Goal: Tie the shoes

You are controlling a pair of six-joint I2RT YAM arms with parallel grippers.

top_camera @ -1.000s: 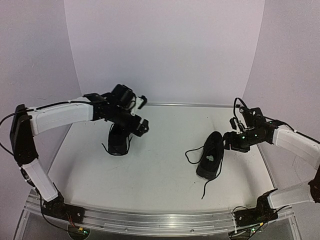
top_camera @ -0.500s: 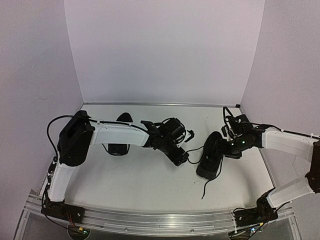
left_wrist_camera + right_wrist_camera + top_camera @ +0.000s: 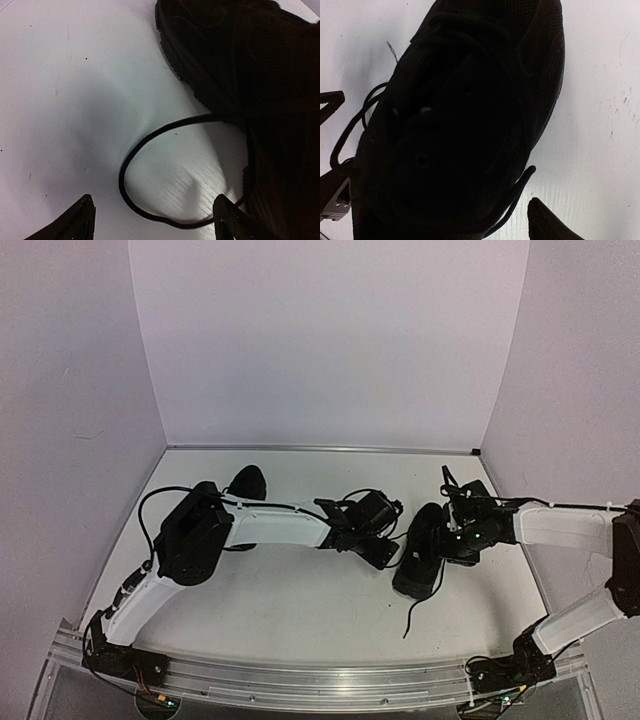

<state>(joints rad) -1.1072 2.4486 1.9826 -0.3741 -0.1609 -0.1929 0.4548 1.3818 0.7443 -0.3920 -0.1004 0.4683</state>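
Observation:
One black shoe (image 3: 420, 558) lies at the right of the table, its thin laces loose; one lace end (image 3: 411, 616) trails toward the front. The other black shoe (image 3: 246, 483) lies at the back left, partly hidden by my left arm. My left gripper (image 3: 386, 546) is open just left of the right-hand shoe. In the left wrist view a lace loop (image 3: 131, 165) lies flat between its fingertips (image 3: 82, 220), untouched. My right gripper (image 3: 448, 534) hovers over that same shoe (image 3: 470, 125), open; only one fingertip (image 3: 550, 222) shows, beside a lace end (image 3: 517, 192).
White tabletop (image 3: 300, 610) with white walls at the back and sides. A metal rail (image 3: 320, 680) runs along the near edge. My left arm (image 3: 270, 525) stretches across the middle of the table.

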